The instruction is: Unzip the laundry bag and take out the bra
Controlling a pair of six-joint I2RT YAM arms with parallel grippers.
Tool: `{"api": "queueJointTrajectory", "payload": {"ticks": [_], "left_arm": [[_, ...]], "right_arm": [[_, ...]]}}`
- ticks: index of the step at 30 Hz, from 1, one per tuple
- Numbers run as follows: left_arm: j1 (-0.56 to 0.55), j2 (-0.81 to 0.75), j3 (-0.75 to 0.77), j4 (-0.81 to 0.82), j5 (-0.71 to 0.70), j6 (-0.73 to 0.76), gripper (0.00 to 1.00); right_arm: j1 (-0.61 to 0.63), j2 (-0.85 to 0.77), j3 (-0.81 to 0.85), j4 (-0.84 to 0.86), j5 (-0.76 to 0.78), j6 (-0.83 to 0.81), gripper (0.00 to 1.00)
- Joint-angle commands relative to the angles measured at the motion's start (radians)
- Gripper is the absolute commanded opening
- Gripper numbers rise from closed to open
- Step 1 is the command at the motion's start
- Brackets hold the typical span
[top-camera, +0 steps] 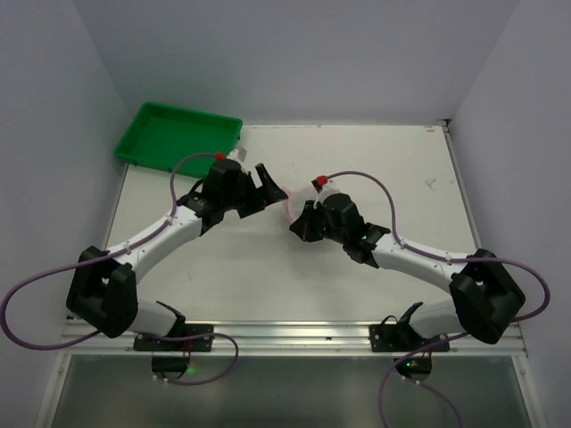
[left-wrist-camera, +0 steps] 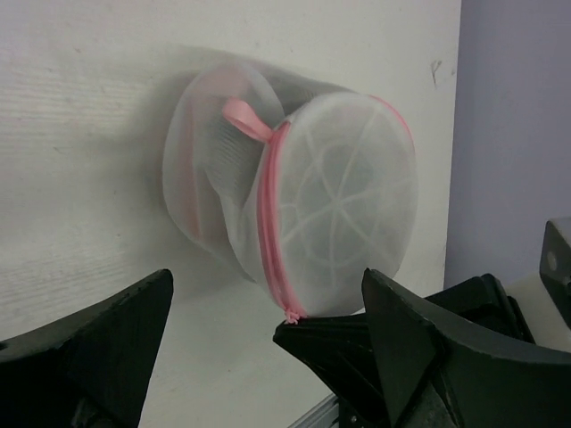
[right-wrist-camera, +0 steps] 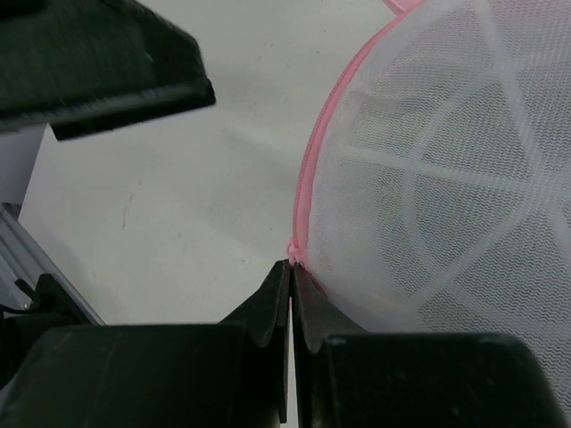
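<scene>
1. The laundry bag [left-wrist-camera: 339, 205] was a round pouch of translucent white mesh. White ribs fanned like spokes across its flat face, and a pink zipper rim [right-wrist-camera: 308, 178] ran around the edge.
2. It was tipped on its side near the middle of the table [top-camera: 384, 152], between the two grippers. A pink loop [left-wrist-camera: 245, 118] stuck out at its upper edge.
3. Along the stretch that showed, the zipper line ran unbroken. Something pale and folded lay dimly behind the mesh, too blurred to name.
4. The right gripper [right-wrist-camera: 291, 267] had its fingers pressed together, with no gap between the tips. They pinched a small pink tab at the low end of the zipper rim, so the bag was gripped there.
5. The left gripper [top-camera: 266, 185] stood with its fingers wide apart and held nothing. It faced the bag from just beside it, and neither finger touched the mesh.
6. In the left wrist view, the right gripper's black fingers sat between the left fingers and the bag's lower edge.
7. A green tray [top-camera: 178, 134] sat at the far left corner of the table, well apart from the bag.
8. Purple cables [top-camera: 357, 176] looped over both arms, and a small dark mark [top-camera: 430, 185] showed on the table to the right.
</scene>
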Motion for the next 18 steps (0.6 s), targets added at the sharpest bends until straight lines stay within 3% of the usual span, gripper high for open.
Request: {"api": "queueJointTrajectory", "payload": {"ticks": [1,3,6,9,10,12,13,18], "left_arm": [[-0.07,0.053,0.017,0.049,-0.008,-0.037,0.89],[-0.089,0.079,0.026,0.061,-0.003,-0.044,0.84],[-0.112,0.124,0.04,0.08,-0.006,-0.058,0.69],[-0.121,0.153,0.044,0.087,-0.023,-0.066,0.48],[-0.121,0.162,0.046,0.091,-0.025,-0.068,0.35],[-0.12,0.167,0.044,0.091,-0.036,-0.066,0.18],[-0.118,0.167,0.046,0.089,-0.037,-0.064,0.02],[-0.071,0.156,0.034,0.054,-0.036,-0.022,0.0]], "right_arm": [[0.006,0.006,0.037,0.058,0.02,0.008,0.0],[0.007,0.006,0.037,0.056,0.019,0.004,0.0],[0.007,0.005,0.034,0.052,0.021,-0.001,0.0],[0.007,-0.011,0.024,0.042,0.027,-0.01,0.0],[0.007,-0.018,0.021,0.029,0.032,-0.015,0.0],[0.007,-0.043,0.009,0.007,0.05,-0.03,0.0],[0.006,-0.053,0.001,-0.019,0.052,-0.039,0.0],[-0.066,-0.193,-0.083,-0.128,0.128,-0.111,0.0]]}}
